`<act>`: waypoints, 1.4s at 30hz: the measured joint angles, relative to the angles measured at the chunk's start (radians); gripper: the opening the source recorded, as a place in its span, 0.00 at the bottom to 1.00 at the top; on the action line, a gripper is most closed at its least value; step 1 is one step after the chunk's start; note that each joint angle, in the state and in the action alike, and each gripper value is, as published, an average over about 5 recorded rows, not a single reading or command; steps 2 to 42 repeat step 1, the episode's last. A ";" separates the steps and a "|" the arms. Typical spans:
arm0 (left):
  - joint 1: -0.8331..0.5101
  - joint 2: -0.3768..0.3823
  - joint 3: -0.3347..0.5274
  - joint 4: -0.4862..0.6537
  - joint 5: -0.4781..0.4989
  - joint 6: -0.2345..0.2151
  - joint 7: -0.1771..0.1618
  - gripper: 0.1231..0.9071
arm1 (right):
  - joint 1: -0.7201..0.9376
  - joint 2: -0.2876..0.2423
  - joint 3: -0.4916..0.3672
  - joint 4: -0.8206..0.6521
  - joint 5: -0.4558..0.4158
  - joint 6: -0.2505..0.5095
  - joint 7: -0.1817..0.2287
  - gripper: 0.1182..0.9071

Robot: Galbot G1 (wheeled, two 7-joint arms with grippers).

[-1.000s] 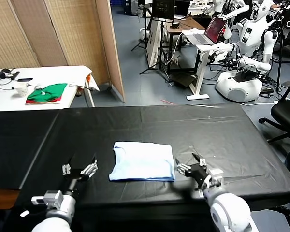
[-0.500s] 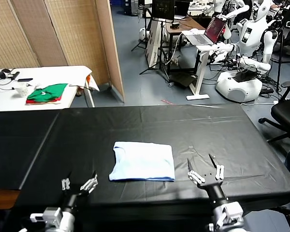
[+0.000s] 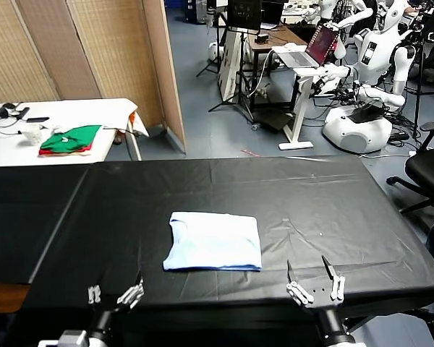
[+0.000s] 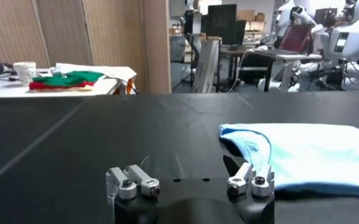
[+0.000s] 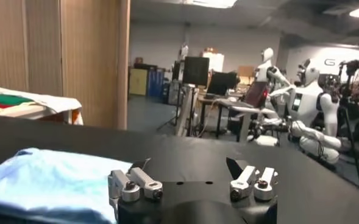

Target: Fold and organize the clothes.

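T-shirt (image 3: 213, 242) is lying folded on the black table (image 3: 333, 210); left gripper (image 3: 116, 295) and right gripper (image 3: 315, 284) are hovering nearby, fingers apart, empty.

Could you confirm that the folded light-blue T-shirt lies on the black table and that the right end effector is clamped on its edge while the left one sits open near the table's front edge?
Not quite. In the head view the right end effector is open and empty, clear of the folded light-blue T-shirt, near the front edge of the black table. The left end effector is open there too.
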 joint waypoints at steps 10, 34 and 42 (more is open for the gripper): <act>0.003 -0.001 0.000 0.000 0.000 0.000 0.000 1.00 | -0.002 0.000 0.000 0.000 0.000 0.000 0.000 1.00; 0.003 -0.001 0.000 0.000 0.000 0.000 0.000 1.00 | -0.002 0.000 0.000 0.000 0.000 0.000 0.000 1.00; 0.003 -0.001 0.000 0.000 0.000 0.000 0.000 1.00 | -0.002 0.000 0.000 0.000 0.000 0.000 0.000 1.00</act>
